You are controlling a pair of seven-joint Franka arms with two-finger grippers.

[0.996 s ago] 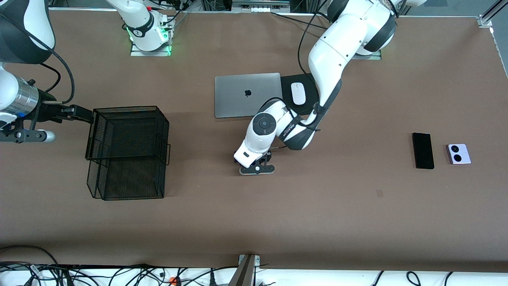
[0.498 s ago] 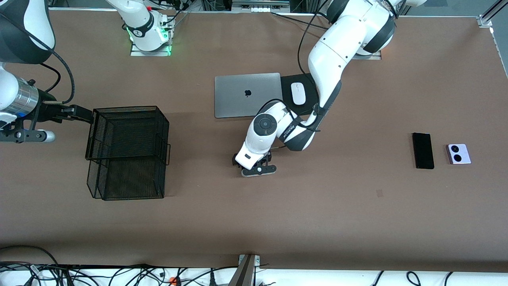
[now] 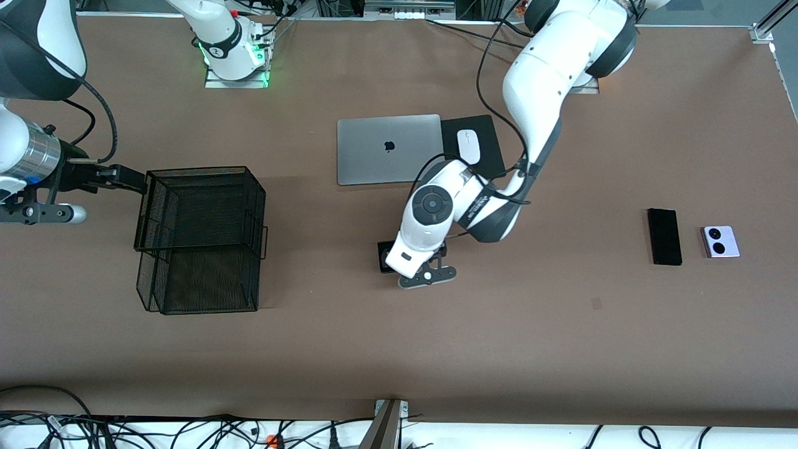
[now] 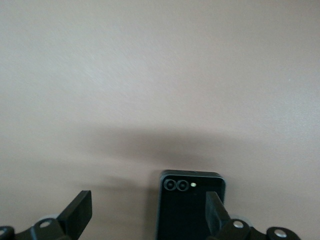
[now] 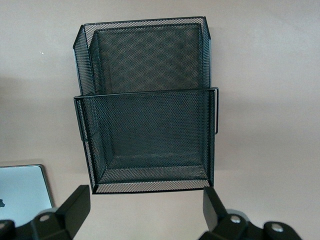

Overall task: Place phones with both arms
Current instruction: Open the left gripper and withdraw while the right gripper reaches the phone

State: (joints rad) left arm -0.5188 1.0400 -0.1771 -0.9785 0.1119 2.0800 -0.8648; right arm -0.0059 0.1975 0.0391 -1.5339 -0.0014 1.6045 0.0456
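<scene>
The squarish black folded phone [image 3: 383,256] lies flat on the table mid-way along it, partly hidden under my left hand. In the left wrist view this phone [image 4: 189,207] lies by one finger [image 4: 216,212], touching neither finger. My left gripper [image 3: 416,269] is open and empty just over it, as the left wrist view [image 4: 147,215] shows. The long slim black slab [image 3: 664,237] and the lilac-white phone [image 3: 721,241] lie side by side toward the left arm's end. My right gripper [image 3: 124,178] waits open and empty beside the black mesh basket [image 3: 199,169], open too in its wrist view [image 5: 145,207].
The mesh basket [image 5: 145,91] has two stepped open compartments, both empty. A shut silver laptop [image 3: 388,148] and a white mouse [image 3: 467,146] on a black pad [image 3: 486,128] lie farther from the front camera than the folded phone. The laptop's corner [image 5: 22,192] shows in the right wrist view.
My left hand has moved toward the left arm's end and a little nearer the front camera. The black folded phone, hidden under it before, now shows on the table. The right arm is still.
</scene>
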